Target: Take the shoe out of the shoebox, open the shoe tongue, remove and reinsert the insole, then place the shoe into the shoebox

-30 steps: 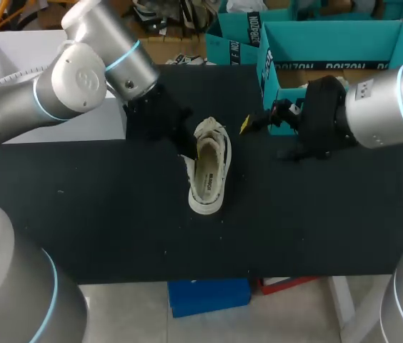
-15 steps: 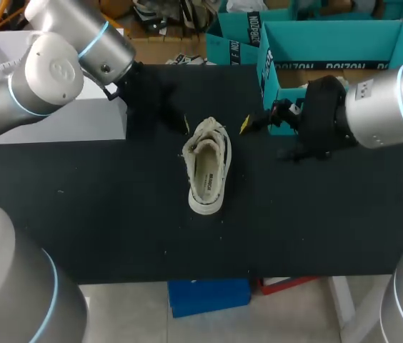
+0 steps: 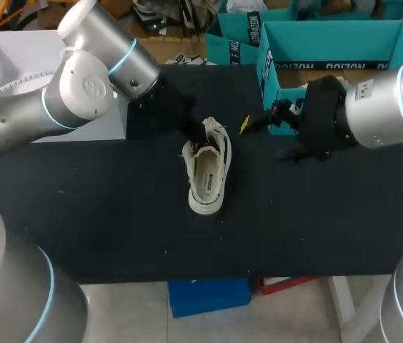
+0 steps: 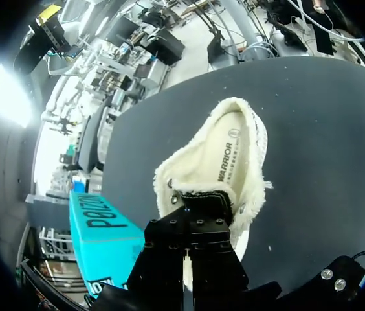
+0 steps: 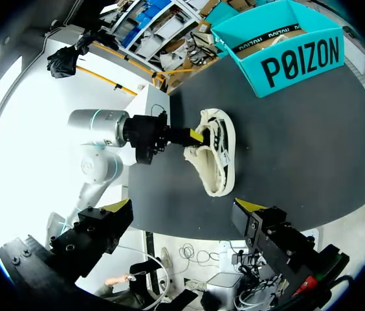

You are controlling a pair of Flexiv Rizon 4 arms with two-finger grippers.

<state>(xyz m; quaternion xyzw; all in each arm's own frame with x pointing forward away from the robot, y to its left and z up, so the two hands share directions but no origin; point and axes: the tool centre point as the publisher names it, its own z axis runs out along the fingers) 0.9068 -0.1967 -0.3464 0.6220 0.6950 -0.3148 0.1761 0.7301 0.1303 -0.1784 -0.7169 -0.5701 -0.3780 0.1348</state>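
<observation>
left gripper [image 3: 199, 130] returned from table's [image 3: 101, 214] rear to shoe [image 3: 209, 175] tongue, grip state indeterminable; right gripper [image 5: 182, 208] spread wide, empty; shoe sole-down on table, near shoebox [image 3: 330, 53].

The black table [image 3: 116, 229] bears a white shoe [image 3: 207, 179] (sole down) and a teal shoebox [image 3: 334, 66] near its far edge

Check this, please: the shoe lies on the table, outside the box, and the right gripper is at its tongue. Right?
Wrong arm. The shoe lies on the table, outside the box, and the left gripper is at its tongue; the head view shows it. The right gripper hangs beside the box.
</observation>
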